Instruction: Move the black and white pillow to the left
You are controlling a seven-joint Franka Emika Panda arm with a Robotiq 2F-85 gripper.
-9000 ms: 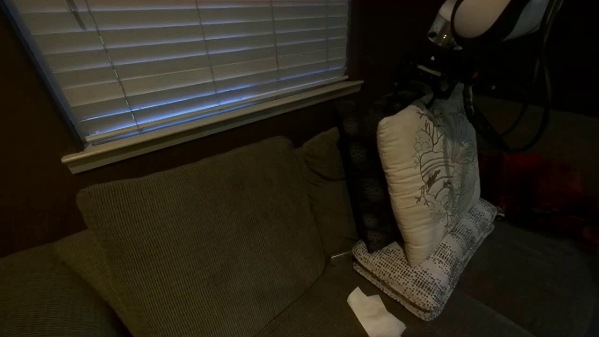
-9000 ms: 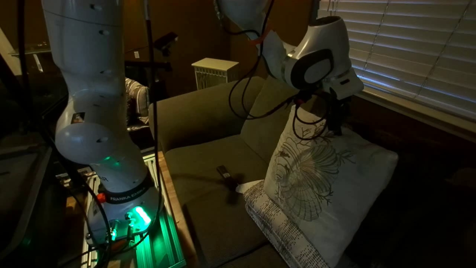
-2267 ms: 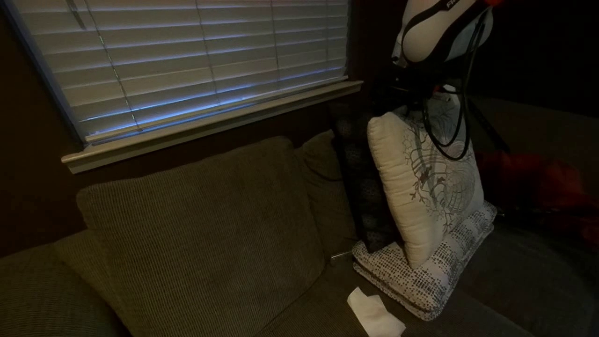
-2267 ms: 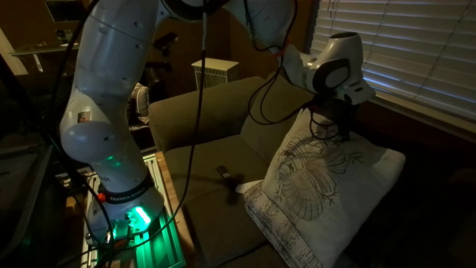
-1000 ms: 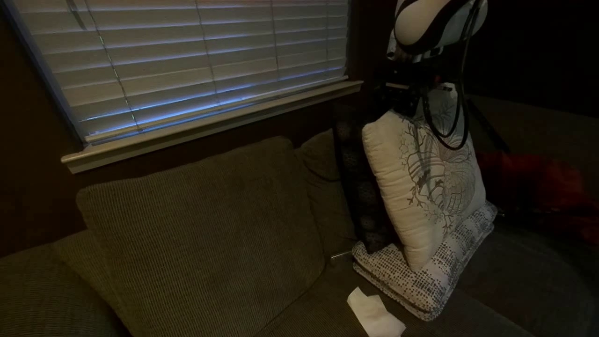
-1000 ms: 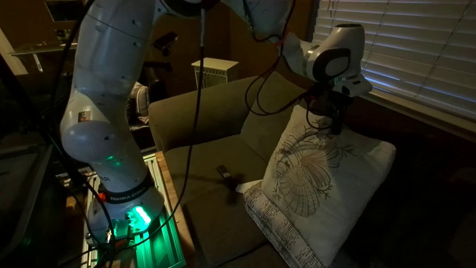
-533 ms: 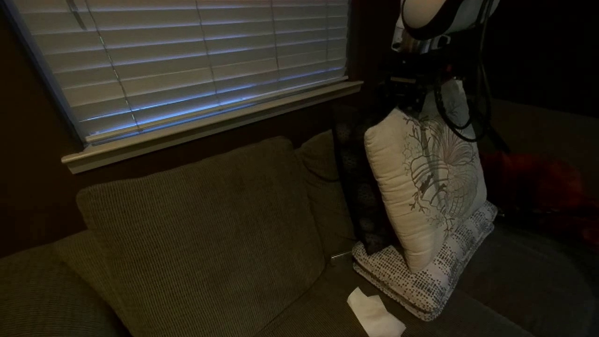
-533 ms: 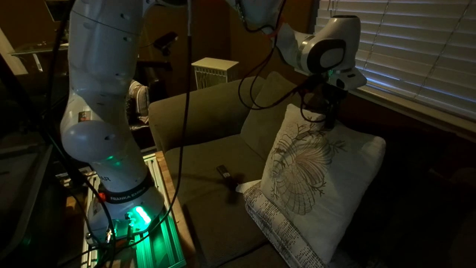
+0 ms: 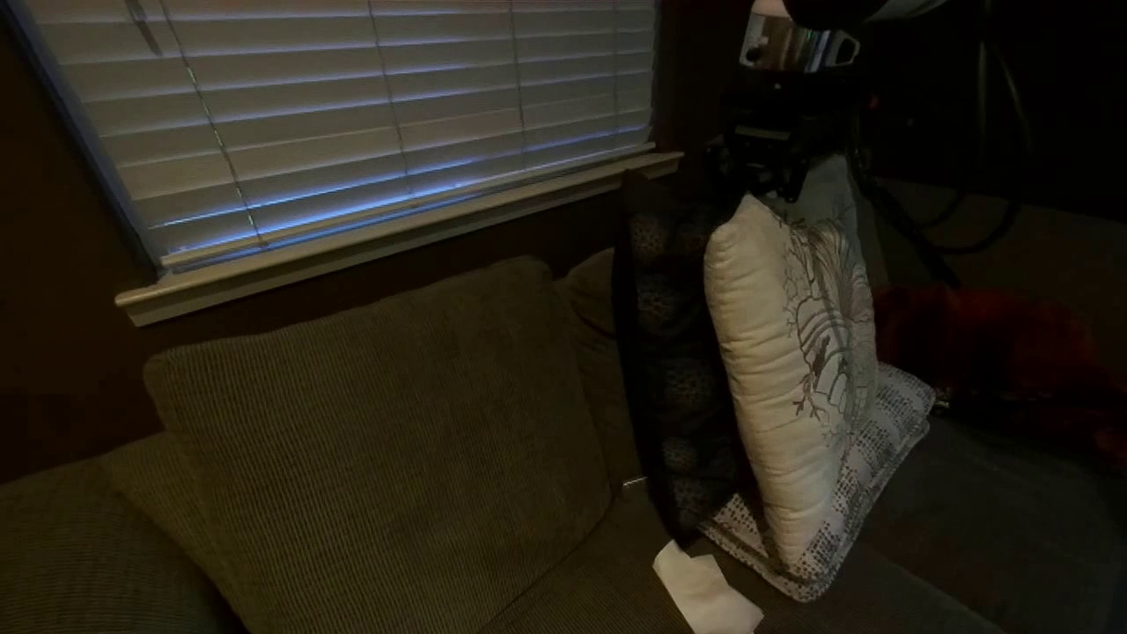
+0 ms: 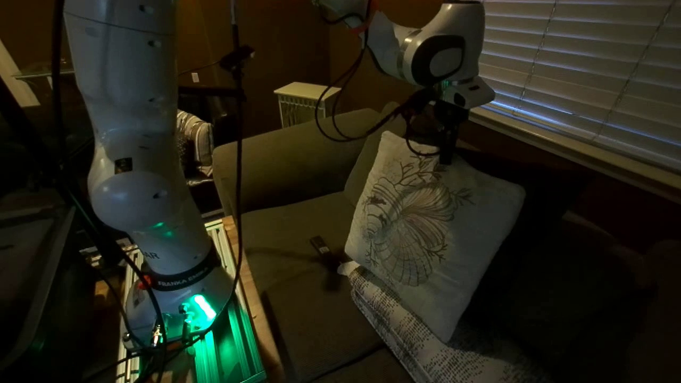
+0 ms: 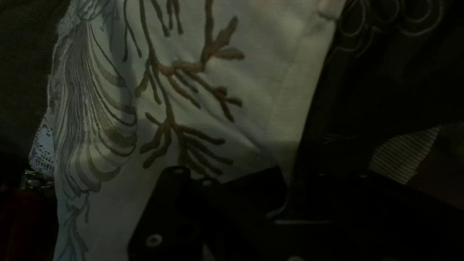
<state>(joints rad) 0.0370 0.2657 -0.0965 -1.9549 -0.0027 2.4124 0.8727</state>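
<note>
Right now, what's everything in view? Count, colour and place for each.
Sofa: 1, olive, both exterior views
Window blind: 1, white, above sofa
Speckled cushion: layered, count unclear, black and white, on sofa
Shell-print pillow: 1, white, tilted above speckled cushion
Patterned pillow: 1, dark, beside shell-print pillow
Paper or cloth: 1, white, sofa seat
Apparent remote: 1, dark, sofa seat
Cabinet: 1, white, beyond sofa
Red fabric: count unclear, red, beyond pillows
Striped fabric: count unclear, pale, left background
Robot arm: 1, white, beside sofa
Cables: several, black, along arm
Gripper: 1, black, at shell-print pillow's top
</note>
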